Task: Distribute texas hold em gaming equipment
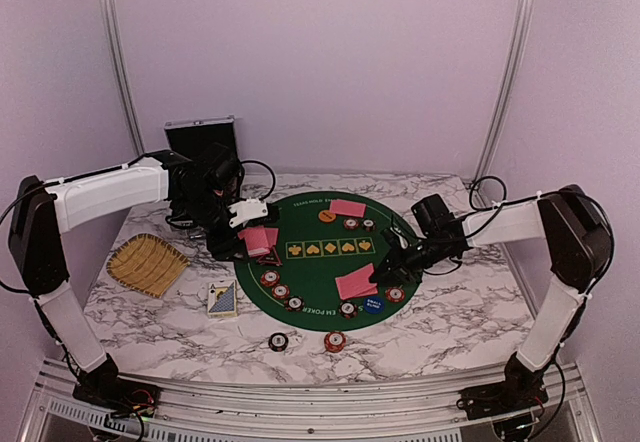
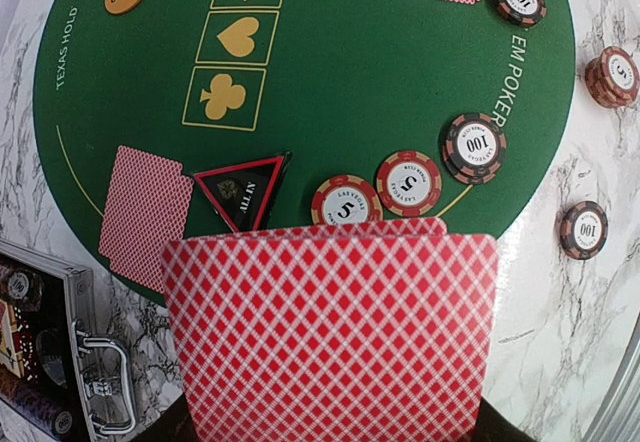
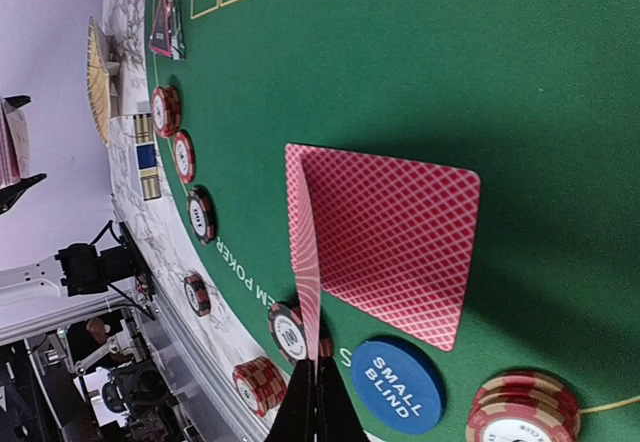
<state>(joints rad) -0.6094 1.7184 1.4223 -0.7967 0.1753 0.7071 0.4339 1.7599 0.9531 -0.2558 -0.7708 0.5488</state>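
Note:
My left gripper (image 1: 243, 228) holds a few red-backed playing cards (image 2: 330, 332) that fill the lower left wrist view and hide its fingers, above the left rim of the green poker mat (image 1: 320, 267). A card (image 2: 145, 212) and the dark triangular marker (image 2: 243, 190) lie on the mat just beyond. My right gripper (image 3: 318, 394) is shut on one red-backed card (image 3: 308, 252), seen edge-on, over a card (image 3: 395, 242) lying flat by the blue small-blind disc (image 3: 397, 384). Chips (image 2: 346, 202) line the mat's near rim. An orange disc (image 1: 326, 216) lies far on the mat.
The silver case (image 1: 200, 142) stands open at the back left. The straw tray (image 1: 147, 264) and a card deck (image 1: 222, 300) lie left of the mat. Two chip stacks (image 1: 335, 341) sit on the marble near the front. More cards (image 1: 347, 207) lie at the mat's far side.

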